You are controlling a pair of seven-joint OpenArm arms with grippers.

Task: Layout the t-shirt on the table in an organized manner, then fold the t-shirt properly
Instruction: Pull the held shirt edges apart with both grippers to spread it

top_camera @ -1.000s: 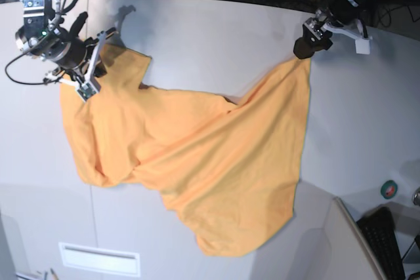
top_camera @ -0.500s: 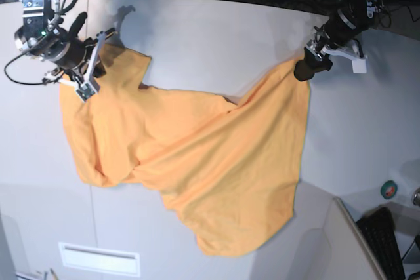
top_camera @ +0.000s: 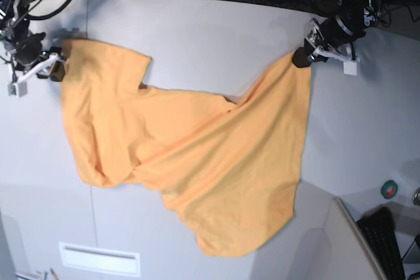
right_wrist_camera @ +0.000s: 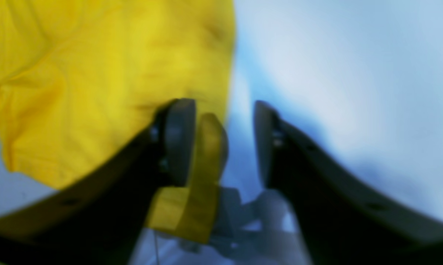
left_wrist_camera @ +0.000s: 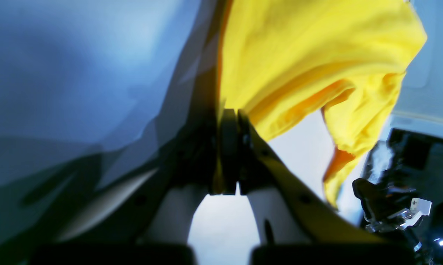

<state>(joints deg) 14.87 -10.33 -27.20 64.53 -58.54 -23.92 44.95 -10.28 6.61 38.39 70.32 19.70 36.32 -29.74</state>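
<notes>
1. Right gripper (top_camera: 58,70), far left of the base view: I read its jaws as parted. The wrist view shows a gap between the fingers (right_wrist_camera: 177,140), with a fold of cloth lying against one finger only, so nothing is pinched.

2. T-shirt (top_camera: 197,162), centre: light orange, lying on the table (top_camera: 216,37), spread diagonally with twisted folds and one end bunched low. It is neither flat nor squared, so I judge the laying-out unfinished.

3. Left gripper (top_camera: 303,57), far right: jaws closed on the t-shirt's upper right corner; the wrist view shows fabric (left_wrist_camera: 309,66) running out from between the shut fingers. I hold that corner to pull the cloth taut.
</notes>
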